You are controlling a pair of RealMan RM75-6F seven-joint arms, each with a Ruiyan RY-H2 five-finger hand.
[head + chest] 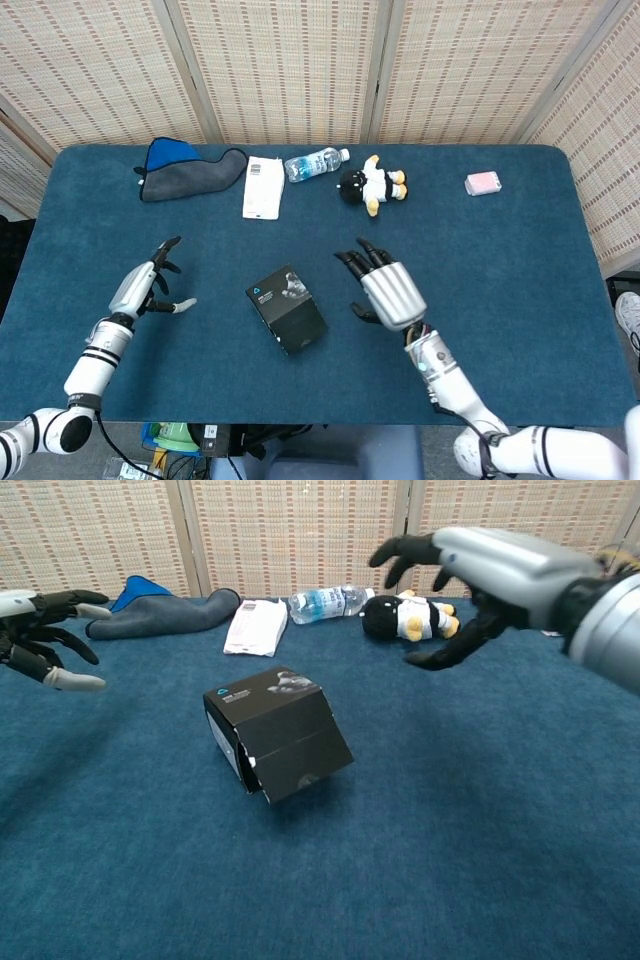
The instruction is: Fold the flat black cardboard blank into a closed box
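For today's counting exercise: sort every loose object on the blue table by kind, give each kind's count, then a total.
Black box: 1
Grey-and-blue cloth: 1
White packet: 1
Water bottle: 1
Plush toy: 1
Pink object: 1
Total: 6

Black box [286,309] with blue logo, centre; teal-blue table [500,280]; grey-and-blue cloth [185,168], upper left; pink packet [482,183], upper right.
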